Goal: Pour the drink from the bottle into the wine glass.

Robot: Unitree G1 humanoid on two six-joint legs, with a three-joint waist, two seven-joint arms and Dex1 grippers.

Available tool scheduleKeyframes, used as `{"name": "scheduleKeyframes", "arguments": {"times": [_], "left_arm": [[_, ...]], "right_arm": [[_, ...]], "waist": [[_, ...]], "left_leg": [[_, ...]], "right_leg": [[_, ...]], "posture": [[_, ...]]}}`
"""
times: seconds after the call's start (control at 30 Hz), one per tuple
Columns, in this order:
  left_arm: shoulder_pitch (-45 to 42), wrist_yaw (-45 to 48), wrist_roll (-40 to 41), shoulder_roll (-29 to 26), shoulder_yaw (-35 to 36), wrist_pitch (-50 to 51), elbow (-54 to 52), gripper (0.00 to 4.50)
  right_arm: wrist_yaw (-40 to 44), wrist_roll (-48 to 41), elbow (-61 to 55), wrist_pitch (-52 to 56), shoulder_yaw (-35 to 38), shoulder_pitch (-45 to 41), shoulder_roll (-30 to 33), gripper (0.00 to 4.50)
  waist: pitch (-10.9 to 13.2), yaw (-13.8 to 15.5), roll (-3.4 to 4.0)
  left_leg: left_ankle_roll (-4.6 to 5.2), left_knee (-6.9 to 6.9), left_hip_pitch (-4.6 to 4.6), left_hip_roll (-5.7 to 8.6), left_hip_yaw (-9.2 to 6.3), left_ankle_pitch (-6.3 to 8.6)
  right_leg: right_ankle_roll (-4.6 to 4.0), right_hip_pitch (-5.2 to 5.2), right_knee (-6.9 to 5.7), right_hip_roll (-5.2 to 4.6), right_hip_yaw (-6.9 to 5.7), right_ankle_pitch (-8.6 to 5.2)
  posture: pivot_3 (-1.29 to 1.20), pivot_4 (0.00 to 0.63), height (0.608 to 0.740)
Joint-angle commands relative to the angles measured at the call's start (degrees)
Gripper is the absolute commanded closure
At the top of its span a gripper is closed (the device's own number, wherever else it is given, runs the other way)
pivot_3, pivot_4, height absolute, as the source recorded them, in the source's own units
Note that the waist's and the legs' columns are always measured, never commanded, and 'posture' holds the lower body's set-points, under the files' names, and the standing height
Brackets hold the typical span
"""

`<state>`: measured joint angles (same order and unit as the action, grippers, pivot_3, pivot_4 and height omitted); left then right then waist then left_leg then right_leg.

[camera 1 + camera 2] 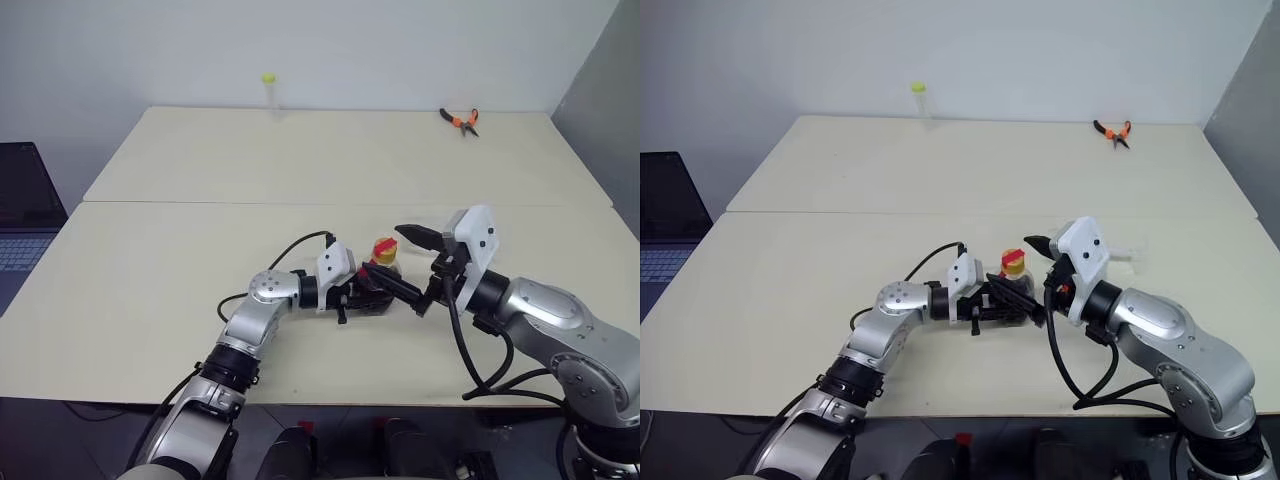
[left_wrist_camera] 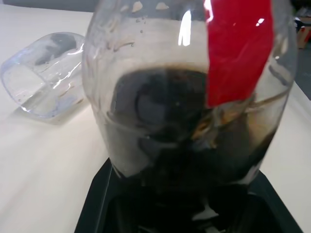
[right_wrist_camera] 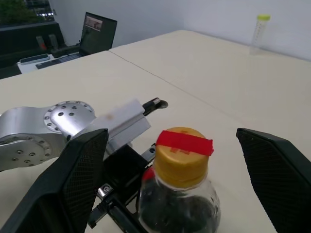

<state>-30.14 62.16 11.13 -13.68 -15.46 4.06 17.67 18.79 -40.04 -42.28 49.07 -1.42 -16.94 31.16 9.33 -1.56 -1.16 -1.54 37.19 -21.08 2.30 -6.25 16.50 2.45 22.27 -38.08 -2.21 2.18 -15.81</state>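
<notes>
Pale cream tables [image 1: 200,290] meet a plain white wall. Near the front edge the left gripper [image 1: 385,284] clamps the squat clear plastic bottle [image 1: 384,262], its drink [image 2: 184,141] dark, yellow cap [image 3: 181,154] crossed by unlettered red tape. Just beside it the right gripper [image 1: 420,270] stands wide apart; the wine glass [image 2: 41,75] lies tipped nearby.

The left gripper [image 1: 385,286] points level toward the right, fingers clamped on the bottle [image 1: 384,262]. The right gripper [image 3: 172,179] hovers level, fingers wide apart around its cap.
</notes>
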Motion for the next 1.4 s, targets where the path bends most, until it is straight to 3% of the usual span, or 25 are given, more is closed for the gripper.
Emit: {"name": "scheduleKeyframes", "arguments": {"times": [0.03,0.17,0.4,0.8,0.87,1.0,1.17,1.3,1.4], "left_arm": [[-1.70,0.50,0.21,0.44,0.22,-1.99,-0.99,3.03],[-1.80,0.51,0.15,0.51,0.17,-2.36,-0.71,3.03],[-1.67,0.30,0.07,0.52,0.21,-2.43,-1.00,3.10],[-0.73,1.18,0.04,0.07,-0.39,-2.22,-3.53,3.52],[-0.59,2.01,0.30,-0.21,-0.90,-1.90,-4.58,3.55],[0.35,4.13,1.38,-1.32,-2.41,-0.12,-9.06,3.61],[2.07,4.17,2.22,-2.46,-3.39,2.22,-13.62,3.70],[2.83,3.29,1.92,-2.34,-3.56,2.60,-14.28,3.74],[2.99,2.31,1.66,-1.80,-3.31,2.65,-13.87,3.74]], "right_arm": [[-0.09,0.98,-0.62,-1.09,0.27,-1.47,-0.35,0.00],[-0.15,1.29,0.41,-1.30,0.71,-2.42,-1.39,0.87],[1.51,2.61,1.10,-0.90,-0.05,-2.88,0.32,3.31],[9.68,4.24,5.42,-3.49,-0.75,-3.83,4.76,3.33],[14.88,4.31,8.67,-5.21,-1.04,-5.12,7.10,3.33],[35.60,9.37,25.51,-13.57,-6.12,-13.87,16.55,3.33],[53.21,15.94,41.29,-23.07,-14.44,-25.70,21.47,3.33],[57.95,14.17,40.19,-21.96,-15.11,-28.36,21.81,3.33],[55.67,9.87,35.31,-16.39,-11.66,-26.56,21.46,3.33]], "waist": [[0.00,-0.07,0.00],[0.00,-0.11,0.00],[0.00,-0.08,0.00],[0.00,-0.09,0.00],[0.00,-0.10,0.00],[0.03,-0.27,0.03],[0.04,-0.30,0.06],[0.04,-0.14,0.06],[0.04,0.12,0.06]], "left_leg": [[0.00,0.00,0.00,0.00,0.00,0.00],[0.00,0.00,0.01,-0.01,-0.01,0.00],[0.00,0.00,0.00,0.00,0.00,0.00],[0.01,0.00,0.01,0.00,0.00,0.00],[0.01,0.01,0.01,0.00,0.01,0.00],[0.03,0.03,0.04,0.02,0.07,0.01],[0.04,-0.02,0.10,-0.04,0.08,0.01],[0.02,-0.04,0.06,-0.08,0.06,0.01],[-0.02,0.00,-0.03,-0.05,0.04,-0.01]], "right_leg": [[0.00,0.00,0.00,0.00,0.00,0.00],[0.00,0.00,-0.02,0.01,0.00,0.00],[0.00,0.00,0.00,0.01,0.01,0.00],[0.00,0.00,0.00,0.02,0.00,0.00],[0.00,-0.01,0.00,0.01,0.00,0.00],[0.01,-0.04,0.02,0.02,0.01,0.01],[0.01,-0.04,0.02,0.07,0.01,0.01],[0.01,-0.02,0.10,-0.02,0.01,0.01],[0.01,0.03,0.12,-0.19,0.00,0.01]], "posture": [[0.00,0.150,0.740],[0.00,0.150,0.740],[0.00,0.150,0.740],[0.00,0.150,0.740],[0.00,0.150,0.740],[0.00,0.150,0.740],[0.00,0.150,0.740],[0.00,0.150,0.740],[0.00,0.150,0.740]]}}
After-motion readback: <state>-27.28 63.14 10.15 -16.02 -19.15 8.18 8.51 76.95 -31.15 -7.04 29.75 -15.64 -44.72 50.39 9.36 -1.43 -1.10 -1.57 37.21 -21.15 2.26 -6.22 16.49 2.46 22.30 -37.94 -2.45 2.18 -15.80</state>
